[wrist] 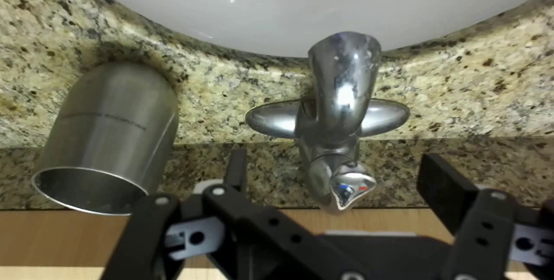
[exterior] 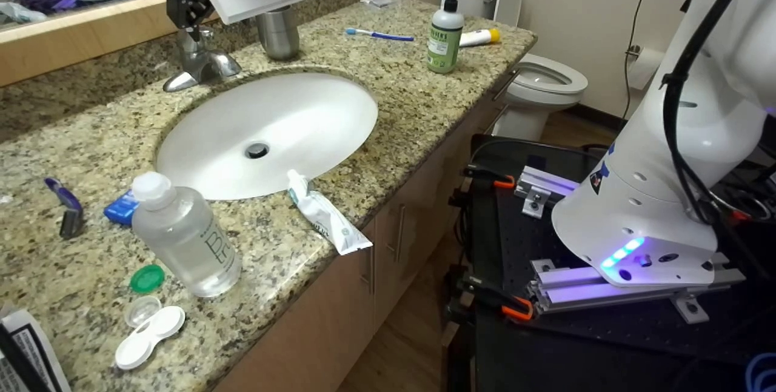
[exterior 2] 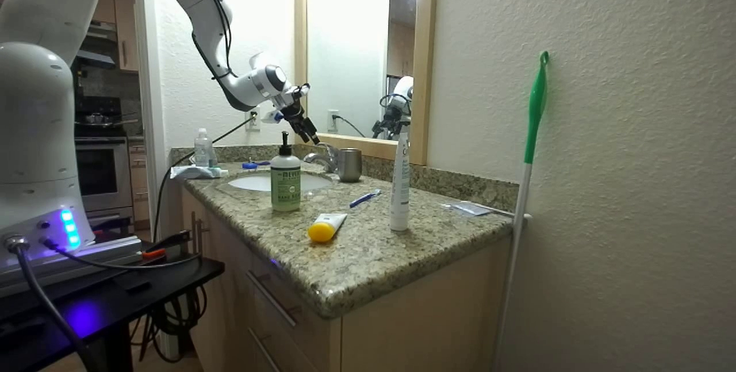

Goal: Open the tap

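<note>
The silver-grey tap stands at the back rim of the white basin in both exterior views (exterior: 200, 65) (exterior 2: 330, 159). In the wrist view the tap (wrist: 344, 89) points its spout over the basin, and its lever handle (wrist: 352, 184) with blue and red marks lies between the two fingers. My gripper (wrist: 339, 180) is open, one finger on each side of the handle with a gap on both sides. In both exterior views my gripper (exterior: 191, 10) (exterior 2: 310, 133) is tilted down, its fingertips close above the tap's top. I cannot tell whether they touch it.
A grey metal cup (wrist: 108, 128) stands close beside the tap, near one finger. The basin (exterior: 315, 113) lies in front. The mirror frame (exterior: 91, 34) and backsplash are close behind. A soap bottle (exterior: 444, 40), clear bottle (exterior: 194, 240) and toothpaste tube (exterior: 327, 216) stand or lie on the counter.
</note>
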Robot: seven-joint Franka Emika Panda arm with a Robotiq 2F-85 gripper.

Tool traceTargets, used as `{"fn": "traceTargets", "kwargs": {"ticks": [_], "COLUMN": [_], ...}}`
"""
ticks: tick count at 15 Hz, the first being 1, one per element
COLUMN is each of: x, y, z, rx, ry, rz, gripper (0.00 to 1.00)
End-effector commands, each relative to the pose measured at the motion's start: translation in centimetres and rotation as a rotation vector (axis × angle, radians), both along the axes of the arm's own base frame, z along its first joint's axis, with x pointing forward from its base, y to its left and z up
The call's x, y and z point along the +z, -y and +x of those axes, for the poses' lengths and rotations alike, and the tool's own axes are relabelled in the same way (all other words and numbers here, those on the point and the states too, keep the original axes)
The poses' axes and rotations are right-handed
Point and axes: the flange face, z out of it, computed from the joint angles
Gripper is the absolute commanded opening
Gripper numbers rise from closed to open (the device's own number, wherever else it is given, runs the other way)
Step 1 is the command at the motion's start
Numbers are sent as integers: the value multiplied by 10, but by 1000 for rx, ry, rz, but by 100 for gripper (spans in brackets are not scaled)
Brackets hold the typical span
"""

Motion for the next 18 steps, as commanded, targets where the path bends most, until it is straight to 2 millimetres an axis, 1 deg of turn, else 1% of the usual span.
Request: {"fn": "traceTargets", "kwargs": {"ticks": [1,2,3,5,7,8,10,11,12,13,16,17,18], "x": [0,-5,-10,-21,-24,-19,-24,-24,-24,-23,-21,-22,-22], "y": [1,4,4,-7,-11,-9,-14,-11,-3,2,14,14,9], "z": [1,7,11,19,28,14,22,24,28,30,33,32,33], "rx": [-1,-14,-9,20,30,22,23,24,12,6,-15,-14,-10], "ry": [1,4,2,13,25,-1,6,3,16,18,36,38,43], "rz": [0,4,6,28,-9,7,1,-8,-34,-57,-105,-111,-106], "gripper": [100,100,100,100,100,100,100,100,92,73,52,45,38]}}
